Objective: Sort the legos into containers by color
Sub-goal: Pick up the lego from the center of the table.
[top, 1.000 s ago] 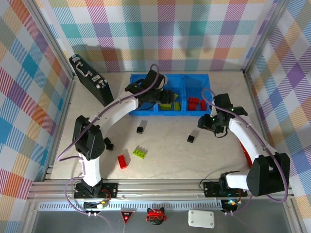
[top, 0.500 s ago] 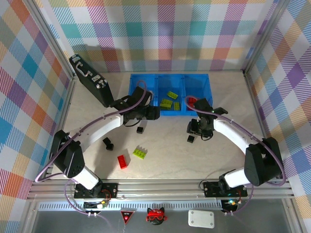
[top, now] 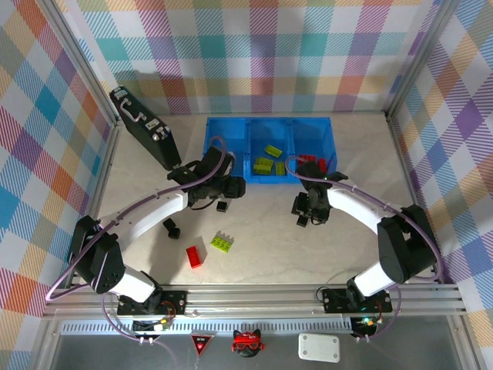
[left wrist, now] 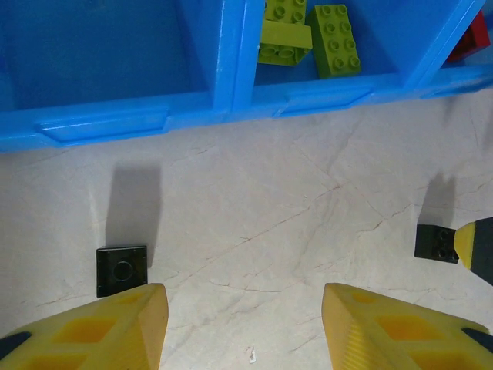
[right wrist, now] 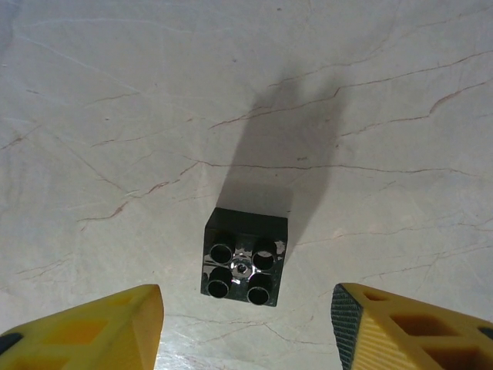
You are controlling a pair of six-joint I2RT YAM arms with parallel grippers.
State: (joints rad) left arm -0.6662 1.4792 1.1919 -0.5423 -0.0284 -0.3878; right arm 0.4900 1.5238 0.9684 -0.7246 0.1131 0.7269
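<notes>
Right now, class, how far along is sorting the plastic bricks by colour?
Done: lime green studded bricks lie in the blue plastic tray, middle compartment; red ones in the right. In hand: nothing; the open right gripper straddles a small black brick, the open left gripper hovers near another. Left: those, two more black bricks, one red, one green.

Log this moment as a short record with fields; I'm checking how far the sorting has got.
tray: blue, three compartments
middle compartment: green bricks
right compartment: red bricks
loose on table: green brick, red brick, black bricks
left gripper: open, holding nothing; black brick just beyond one finger
right gripper: open, over an upright black brick, fingers not touching it
</notes>
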